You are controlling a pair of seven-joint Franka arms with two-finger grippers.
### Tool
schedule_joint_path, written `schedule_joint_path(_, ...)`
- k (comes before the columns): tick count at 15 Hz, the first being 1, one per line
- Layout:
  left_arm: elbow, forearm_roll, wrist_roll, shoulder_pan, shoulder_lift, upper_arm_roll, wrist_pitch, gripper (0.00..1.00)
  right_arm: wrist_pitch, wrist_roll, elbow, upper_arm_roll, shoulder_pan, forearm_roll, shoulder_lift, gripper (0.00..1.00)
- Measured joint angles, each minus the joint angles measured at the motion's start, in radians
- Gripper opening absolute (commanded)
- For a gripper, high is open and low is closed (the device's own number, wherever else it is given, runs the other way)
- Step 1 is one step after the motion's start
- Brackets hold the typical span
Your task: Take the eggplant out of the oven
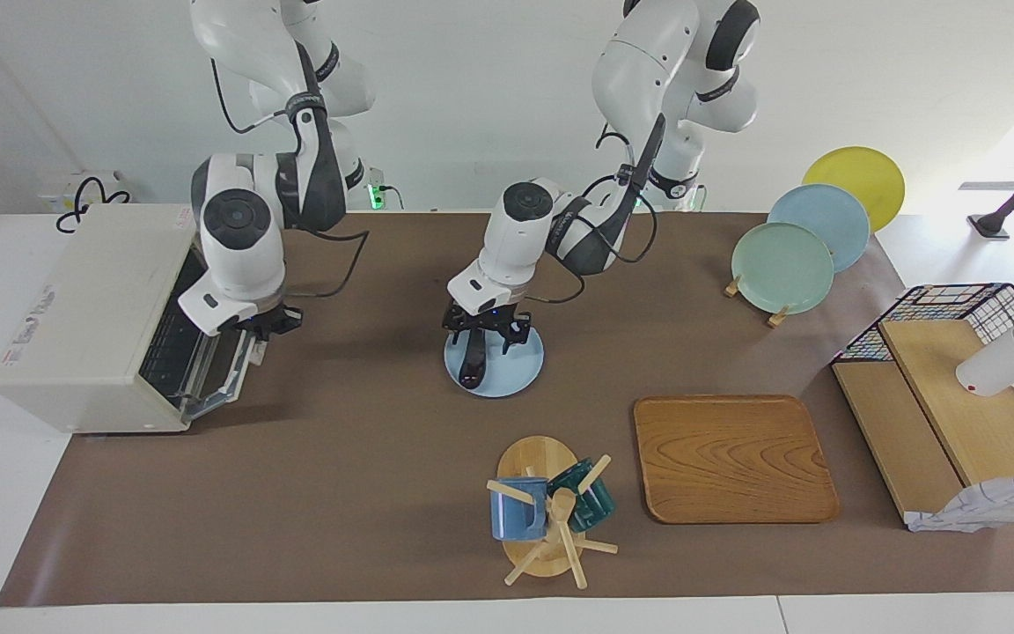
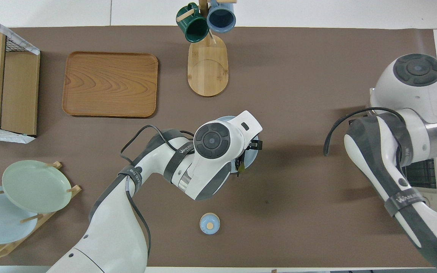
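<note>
Lying on one plate (image 1: 520,365), one eggplant (image 1: 473,361); left tool (image 1: 487,333) released above.

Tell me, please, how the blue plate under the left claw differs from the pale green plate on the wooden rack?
The blue plate lies flat on the brown mat, while the green plate leans at a slant in its rack. The blue plate carries the eggplant, with the left claw just over it; the green plate is bare. The blue plate sits mid-table; the green plate is toward the left arm's end. Both are round and plain.
</note>
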State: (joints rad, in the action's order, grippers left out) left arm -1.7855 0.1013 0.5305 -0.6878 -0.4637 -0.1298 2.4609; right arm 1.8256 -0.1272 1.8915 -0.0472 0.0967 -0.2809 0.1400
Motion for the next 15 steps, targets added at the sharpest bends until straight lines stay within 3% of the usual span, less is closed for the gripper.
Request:
schedule_joint_path(4,-0.018,0.000,0.000,-0.002,-0.009,0.001,0.031,0.89,-0.054,0.074,-0.040,-0.009,-0.044,-0.007,-0.018,0.08)
schedule_joint_path(11,-0.032,0.000,0.000,-0.001,-0.009,0.005,0.055,0.03,-0.119,0.178,-0.058,-0.013,-0.117,0.007,-0.053,0.08)
schedule_joint_path(15,-0.030,0.000,0.000,0.001,-0.009,0.012,0.053,0.00,-0.215,0.178,-0.135,-0.003,-0.114,0.093,-0.071,0.13)
